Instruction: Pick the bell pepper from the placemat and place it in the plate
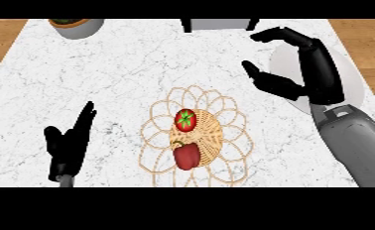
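Note:
A red tomato [185,120] with a green stem lies on a woven wicker placemat [196,137] at the counter's lower middle. A red bell pepper lies just below it on the same mat. The white plate [353,83] sits at the right, largely covered by my right hand [316,70]. That hand hovers above the plate, open, fingers and thumb spread, up and to the right of the pepper. My left hand [68,147] rests open at the lower left, fingers up, well apart from the mat.
A grey pot with a plant [76,26] stands at the back left corner. A grey object on dark legs [218,24] sits at the back edge. The white marble counter [117,70] ends at wooden floor on both sides.

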`<state>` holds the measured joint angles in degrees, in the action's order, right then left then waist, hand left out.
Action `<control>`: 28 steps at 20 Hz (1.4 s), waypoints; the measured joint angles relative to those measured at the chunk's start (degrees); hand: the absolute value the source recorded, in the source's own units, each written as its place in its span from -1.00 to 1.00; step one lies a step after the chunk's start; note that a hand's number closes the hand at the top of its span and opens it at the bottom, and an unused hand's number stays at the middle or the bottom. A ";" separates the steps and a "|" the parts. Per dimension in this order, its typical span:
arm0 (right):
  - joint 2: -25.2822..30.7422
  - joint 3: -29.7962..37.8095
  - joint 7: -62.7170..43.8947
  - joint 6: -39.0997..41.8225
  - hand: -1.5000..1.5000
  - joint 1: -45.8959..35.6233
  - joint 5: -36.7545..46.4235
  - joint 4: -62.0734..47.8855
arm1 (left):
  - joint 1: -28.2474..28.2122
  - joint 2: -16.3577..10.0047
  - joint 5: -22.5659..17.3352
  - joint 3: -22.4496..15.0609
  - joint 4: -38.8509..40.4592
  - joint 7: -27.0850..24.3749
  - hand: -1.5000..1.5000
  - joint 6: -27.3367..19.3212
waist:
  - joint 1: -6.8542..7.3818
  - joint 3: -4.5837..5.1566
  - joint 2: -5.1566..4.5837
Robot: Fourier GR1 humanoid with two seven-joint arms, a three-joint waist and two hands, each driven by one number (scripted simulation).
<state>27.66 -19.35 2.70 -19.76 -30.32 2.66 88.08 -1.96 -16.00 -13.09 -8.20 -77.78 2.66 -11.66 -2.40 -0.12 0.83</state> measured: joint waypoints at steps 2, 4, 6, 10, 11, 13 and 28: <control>-2.40 -1.02 1.47 -4.34 -1.00 3.64 2.42 2.78 | 0.85 0.63 -0.28 -0.74 -0.33 1.62 0.00 0.63 | 0.42 -0.10 -0.14; -3.47 -2.46 2.74 -6.95 -1.00 7.99 4.77 6.40 | 0.67 1.44 -0.44 -1.82 -2.34 3.82 0.00 0.69 | 0.88 -0.10 -0.24; -2.86 -3.52 1.01 -7.33 -1.00 10.99 7.23 11.20 | 1.25 2.11 -0.49 -2.28 -2.86 5.41 0.00 0.96 | 1.19 -0.07 -0.35; 0.53 -5.73 -6.78 -4.97 -1.00 13.62 13.11 18.70 | 1.12 1.93 -1.15 -1.87 -3.22 6.21 0.00 2.63 | 1.53 0.00 -0.37; 1.74 -6.84 -9.06 -3.77 -1.00 13.97 14.86 19.72 | 1.01 1.87 -1.23 -1.77 -3.52 6.55 0.00 2.63 | 1.54 0.05 -0.33; 4.86 -8.74 -13.20 0.22 -1.00 14.20 16.90 21.43 | 1.30 2.42 -0.85 -2.00 -3.31 6.69 0.00 2.14 | 1.41 0.10 -0.31; -4.73 -27.91 -52.14 24.30 -1.00 5.35 36.66 27.59 | 2.64 3.81 0.14 -2.10 -3.48 8.18 0.00 3.02 | 2.55 0.08 -0.56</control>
<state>22.94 -47.26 -49.44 4.54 -24.96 39.32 115.67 0.68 -12.18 -12.96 -10.29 -81.25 10.84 -8.64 0.15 -0.04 0.27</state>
